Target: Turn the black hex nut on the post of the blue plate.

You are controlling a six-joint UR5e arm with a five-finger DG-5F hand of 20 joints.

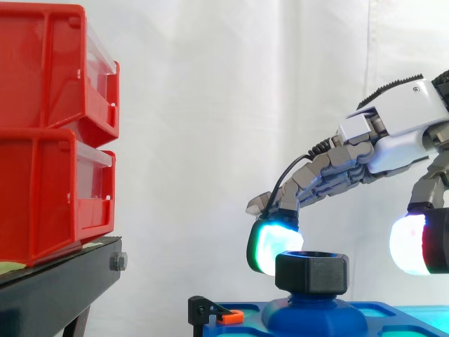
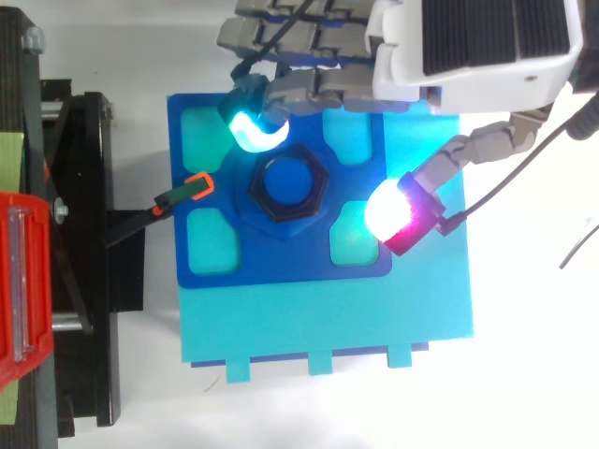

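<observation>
A black hex nut (image 1: 312, 272) (image 2: 285, 190) sits on the blue post (image 2: 286, 180) at the middle of the blue plate (image 2: 281, 267). My hand (image 1: 393, 133) (image 2: 468, 47) reaches in from the right and hovers over the plate. One cyan-glowing fingertip (image 1: 272, 246) (image 2: 253, 126) hangs just left of the nut, close to its upper edge. The thumb pad (image 1: 414, 243) (image 2: 398, 213), glowing white and red, stands well off to the nut's right. The fingers are spread on either side of the nut, and nothing is held between them.
Two stacked red bins (image 1: 52, 133) rest on a black stand (image 1: 56, 288) at the left. A black clamp with an orange tip (image 2: 182, 194) (image 1: 221, 314) holds the plate's left side. A lighter cyan base (image 2: 328, 323) lies under the blue plate.
</observation>
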